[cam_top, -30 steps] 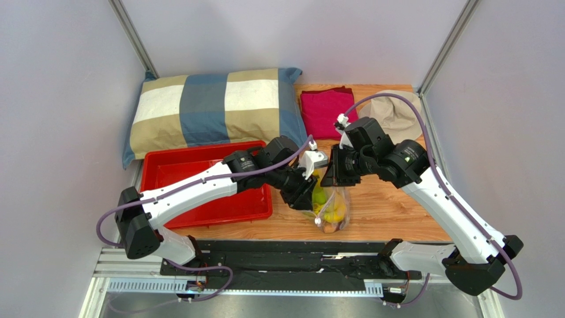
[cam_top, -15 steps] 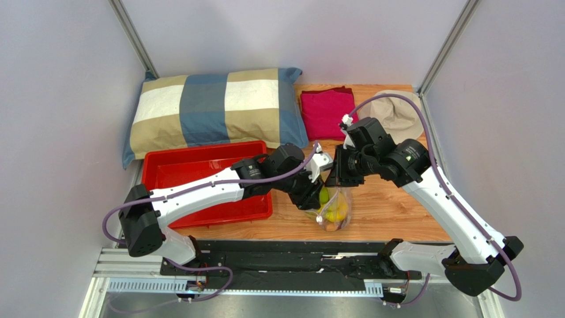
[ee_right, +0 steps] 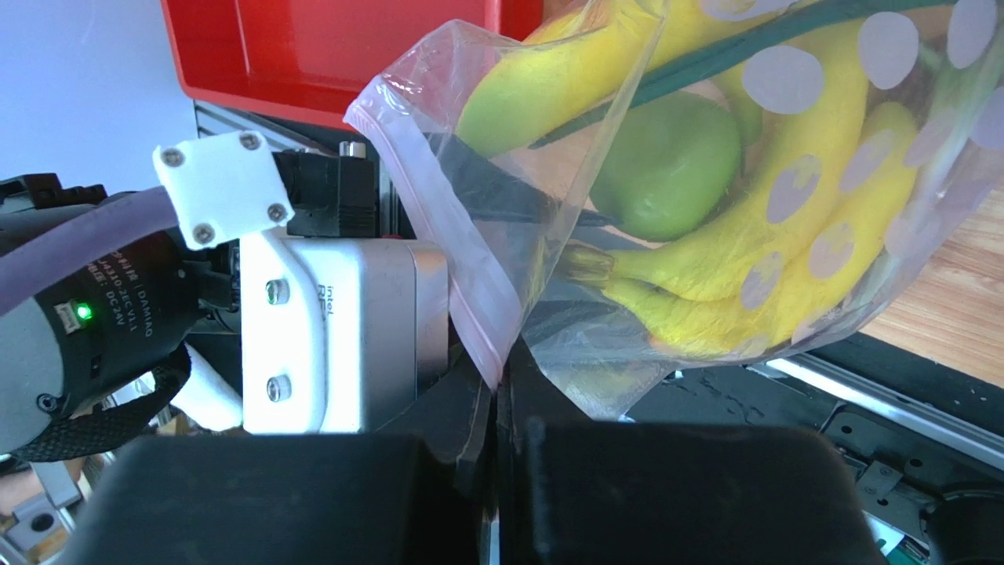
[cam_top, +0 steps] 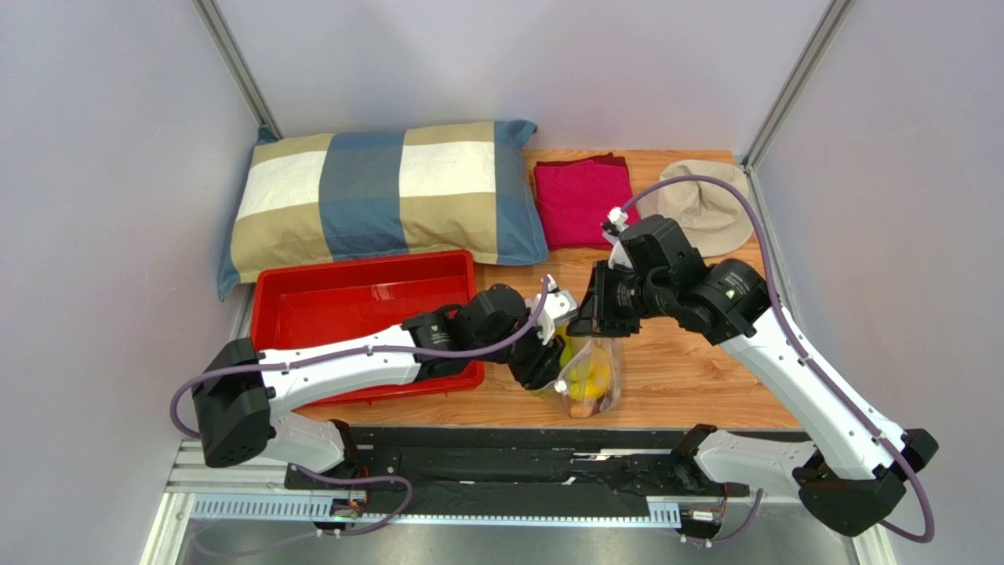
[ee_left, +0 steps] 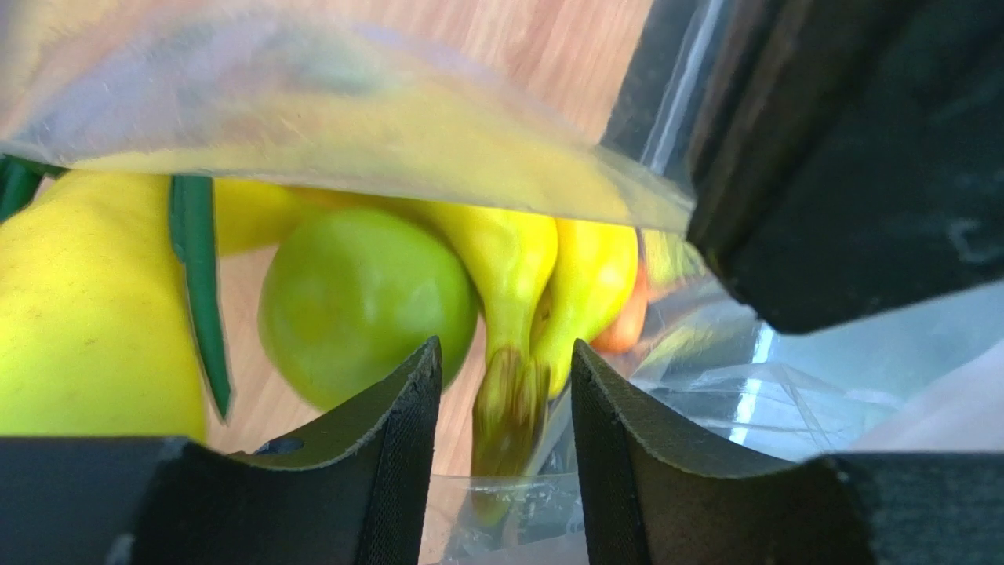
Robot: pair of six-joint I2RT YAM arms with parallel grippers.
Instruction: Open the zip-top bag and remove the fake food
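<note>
While the right end effector [ee_right: 497, 391] pinches it, the clear dotted zip-top bag [ee_right: 754, 177] crinkles.

Wooden table [cam_top: 698, 367] carries pillow [cam_top: 377, 194], red tray [cam_top: 354, 308], magenta cloth [cam_top: 578, 200], beige hat [cam_top: 707, 207].

The clear zip-top bag [cam_top: 593, 374], pale-dotted with a pink zip strip [ee_right: 424, 218], lies at lower centre of the top view, its mouth open toward the upper edge. Inside crowd yellow bananas [ee_right: 754, 247], a round green fruit [ee_left: 360, 300] and an orange piece [ee_left: 622, 327].
</note>
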